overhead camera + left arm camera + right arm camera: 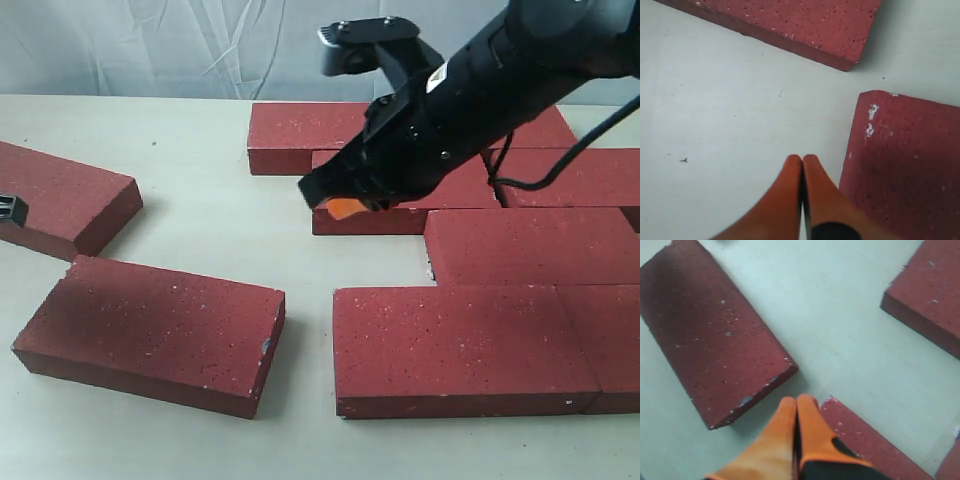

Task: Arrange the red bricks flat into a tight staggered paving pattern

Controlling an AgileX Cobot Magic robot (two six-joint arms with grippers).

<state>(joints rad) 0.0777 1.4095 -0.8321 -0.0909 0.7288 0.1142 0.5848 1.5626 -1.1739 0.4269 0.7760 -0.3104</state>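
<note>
Several red bricks [530,245] lie flat and close together at the right in staggered rows. Two more lie loose at the left: one at the front [150,335] and one further back [60,195]. My right gripper [345,207] reaches across to the left end of the laid group and is shut on nothing. In the right wrist view its orange tips [796,402] hover by a brick corner [865,440], with the chipped loose brick [715,335] just beyond. My left gripper [802,159] is shut and empty, over bare table beside a brick [905,165].
The pale table [200,150] shows between the loose bricks and the laid group. A black part of the left arm [10,208] sits at the left edge, over the further loose brick. A grey cloth backdrop [150,45] runs behind the table.
</note>
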